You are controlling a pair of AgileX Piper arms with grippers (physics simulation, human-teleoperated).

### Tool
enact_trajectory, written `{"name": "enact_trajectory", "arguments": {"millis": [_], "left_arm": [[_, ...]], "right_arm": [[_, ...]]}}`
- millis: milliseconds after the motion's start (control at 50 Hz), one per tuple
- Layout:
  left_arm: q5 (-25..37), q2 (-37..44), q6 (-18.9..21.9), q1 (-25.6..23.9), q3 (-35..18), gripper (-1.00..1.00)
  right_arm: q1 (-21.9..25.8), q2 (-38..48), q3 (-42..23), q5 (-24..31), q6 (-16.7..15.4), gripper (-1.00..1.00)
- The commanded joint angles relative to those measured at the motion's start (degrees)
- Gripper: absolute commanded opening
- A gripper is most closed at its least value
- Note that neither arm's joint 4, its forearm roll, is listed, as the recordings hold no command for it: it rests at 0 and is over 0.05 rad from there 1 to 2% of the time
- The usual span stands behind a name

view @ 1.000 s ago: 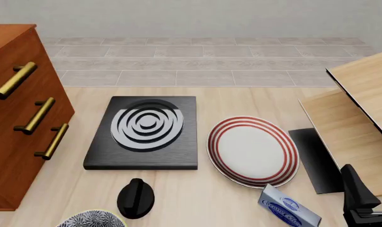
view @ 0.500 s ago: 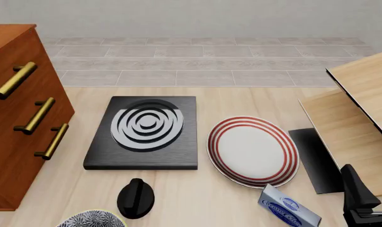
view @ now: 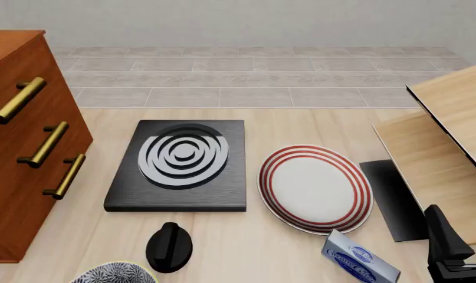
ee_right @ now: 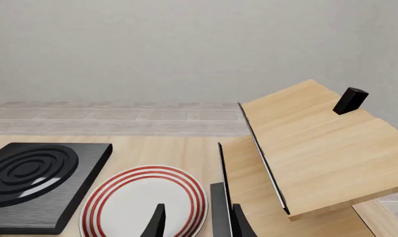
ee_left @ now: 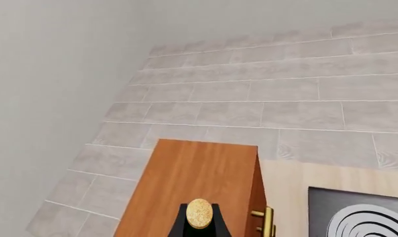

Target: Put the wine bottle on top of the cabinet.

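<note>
In the left wrist view, the cork top of the wine bottle [ee_left: 199, 213] shows right at the edge of the picture, with a bit of its dark neck below it. It looks to be over the flat top of the cabinet [ee_left: 192, 187], seen from above. I cannot tell if the bottle stands on the wood or hangs just above it. Only the tips of the left fingers show here, so I cannot tell if they are open or closed, or if they have the bottle.

In the front view, the cabinet [view: 21, 153] stands at the left of the tabletop [view: 317, 253], with its three gold handles facing in. The bottle cannot be seen, and the left arm is out of the picture. The right gripper [view: 450, 250] sits low by the right corner, near the blue box [view: 360, 259]. A black stove plate [view: 181, 166], a striped plate [view: 317, 187], a black knob [view: 168, 246] and a pale wooden stand [view: 446, 147] lie about.

In the right wrist view, the right fingers [ee_right: 156, 224] are spread apart and hold nothing. They point over the striped plate.

I think the job is nearly done or just done. The bottle is up at the cabinet top. What may be left is to let go and pull the left arm away.
</note>
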Motion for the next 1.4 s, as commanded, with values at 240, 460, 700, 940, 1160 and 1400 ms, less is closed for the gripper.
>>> {"name": "enact_trajectory", "arguments": {"millis": [240,460,700,940,1160,1400], "left_arm": [[-6.75,-5.00,-0.36,2.78,13.36,-1.00],[-10.26,-7.34,-1.28,2.67,20.61,-1.00],[-13.88,-8.83,-1.95,4.49,27.24,-1.00],[-14.26,-9.98,-2.75,4.57,29.97,-1.00],[-13.24,-9.87,-2.58,4.35,28.77,1.00],[-11.74,-10.58,-2.41,3.66,27.09,1.00]], "right_arm": [[0.00,0.00,0.00,0.00,0.00,1.00],[0.00,-0.01,0.00,0.00,-0.01,1.00],[0.00,0.00,0.00,0.00,0.01,1.00],[0.00,0.00,0.00,0.00,0.00,1.00],[0.00,0.00,0.00,0.00,0.00,1.00],[0.01,0.01,0.00,0.00,0.00,1.00]]}}
